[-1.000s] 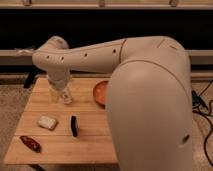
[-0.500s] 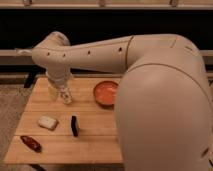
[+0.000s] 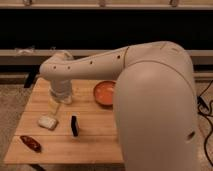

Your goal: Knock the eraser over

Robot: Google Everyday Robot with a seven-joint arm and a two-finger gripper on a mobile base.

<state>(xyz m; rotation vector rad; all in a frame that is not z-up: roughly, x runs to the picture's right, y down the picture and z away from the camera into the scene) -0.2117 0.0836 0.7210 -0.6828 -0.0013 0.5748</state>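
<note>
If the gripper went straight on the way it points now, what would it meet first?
Probably the table top, just behind the whitish block: the gripper points down there. Depth is unclear, so it might clip that block. The eraser stands further right in the picture, outside that line.

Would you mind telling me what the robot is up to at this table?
The robot's arm reaches over the wooden table, its gripper hanging just behind the whitish block. The black eraser appears to stand upright, apart from the gripper and not yet knocked over. An orange bowl sits farther back.
</note>
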